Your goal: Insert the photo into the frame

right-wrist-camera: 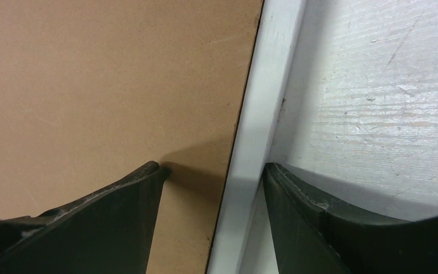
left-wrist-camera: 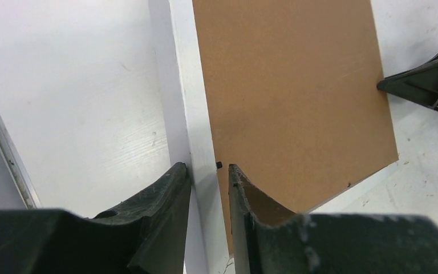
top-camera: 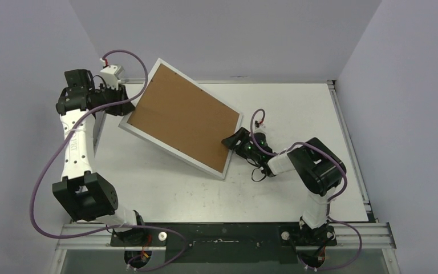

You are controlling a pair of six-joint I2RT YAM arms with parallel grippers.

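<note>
The frame (top-camera: pixel 172 152) lies back-up and tilted, its far-left end raised off the table, with a brown backing board (top-camera: pixel 182 117) filling it. My left gripper (top-camera: pixel 122 105) is shut on the frame's white far-left rail (left-wrist-camera: pixel 188 103), one finger outside it and one on the board (left-wrist-camera: pixel 291 85). My right gripper (top-camera: pixel 232 141) stands open astride the frame's right rail (right-wrist-camera: pixel 265 103). One of its fingers sits over the board (right-wrist-camera: pixel 108 85) and the other outside the rail. The photo is hidden.
The white table (top-camera: pixel 296 108) is bounded by a metal rail (top-camera: pixel 348 142) on the right and grey walls behind and at both sides. Purple cables (top-camera: pixel 45 171) loop off both arms. The right gripper's black fingers (left-wrist-camera: pixel 428 80) show in the left wrist view.
</note>
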